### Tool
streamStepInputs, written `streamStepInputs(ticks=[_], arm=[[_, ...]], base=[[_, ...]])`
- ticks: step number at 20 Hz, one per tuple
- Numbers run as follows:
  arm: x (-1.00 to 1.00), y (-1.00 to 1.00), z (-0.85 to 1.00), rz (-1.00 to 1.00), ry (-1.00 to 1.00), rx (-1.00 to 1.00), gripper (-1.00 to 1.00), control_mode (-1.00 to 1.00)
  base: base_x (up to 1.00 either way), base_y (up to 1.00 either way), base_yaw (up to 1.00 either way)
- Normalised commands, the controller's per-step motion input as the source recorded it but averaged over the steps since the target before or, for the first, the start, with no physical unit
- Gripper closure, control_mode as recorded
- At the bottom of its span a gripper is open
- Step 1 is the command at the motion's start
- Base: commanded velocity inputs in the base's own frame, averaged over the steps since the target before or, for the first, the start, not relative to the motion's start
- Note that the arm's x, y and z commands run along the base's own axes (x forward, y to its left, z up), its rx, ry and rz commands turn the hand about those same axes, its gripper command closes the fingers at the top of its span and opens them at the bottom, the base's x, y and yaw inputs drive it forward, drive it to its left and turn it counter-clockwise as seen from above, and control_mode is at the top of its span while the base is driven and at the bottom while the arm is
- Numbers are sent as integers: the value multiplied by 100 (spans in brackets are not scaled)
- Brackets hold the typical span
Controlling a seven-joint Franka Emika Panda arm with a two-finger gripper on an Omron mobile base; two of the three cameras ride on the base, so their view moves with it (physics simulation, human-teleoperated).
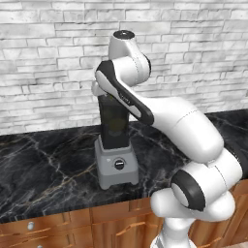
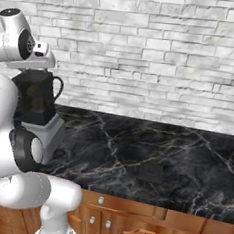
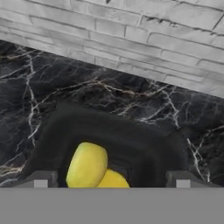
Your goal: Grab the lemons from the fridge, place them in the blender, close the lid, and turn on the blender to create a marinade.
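Surface [image 1: 43, 164]: black veined marble, carrying the blender.

Blender [image 1: 116, 167]: grey boxy base, round black knob in front, tall smoky jar on top; looks heavy and rigid, with no lid on the jar mouth. A lid would be best gripped by its edges.

Tool [image 3: 111, 181]: released, jaws spread wide directly above the blender jar, holding nothing.

Lemons [image 3: 87, 165]: two, yellow, lying inside the blender jar, touching each other. Likely firm, light, smooth-skinned and prone to roll; best taken across the middle.
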Motion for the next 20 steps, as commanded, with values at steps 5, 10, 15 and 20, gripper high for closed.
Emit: streamStepInputs(ticks=[5,10,15,20], arm=[[-99,-91,13,-14,-13,2,-100,-100],[-100,-100,0,-18,-1,1,-100,-100],[-62,-100,0,-19,2,2,-100,-100],[-26,-100,-5,-15,10,3,-100,-100]], base=[[0,0,0],[0,0,0],[0,0,0],[0,0,0]])
